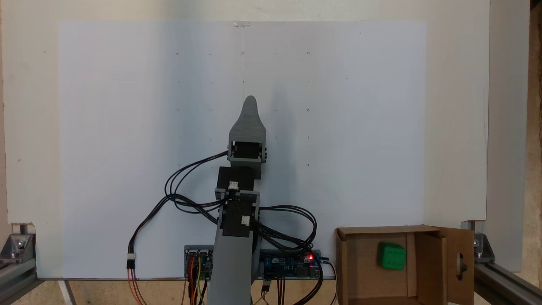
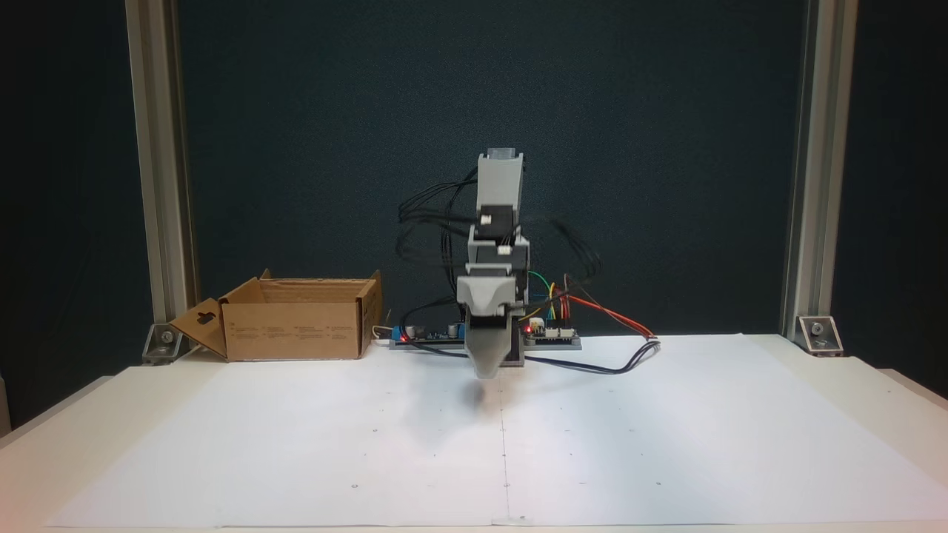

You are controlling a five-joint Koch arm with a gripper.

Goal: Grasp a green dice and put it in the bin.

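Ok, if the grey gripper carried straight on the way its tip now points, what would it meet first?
The grey gripper points steeply down, so it would probably meet the white paper sheet just below its tip. The small green dice already lies inside the brown cardboard box, well off that line. Exact tilt is unclear.

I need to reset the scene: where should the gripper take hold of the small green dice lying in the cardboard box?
Grip the small green dice across two opposite flat faces, coming straight down through the brown cardboard box's open top; its walls block any sideways approach.
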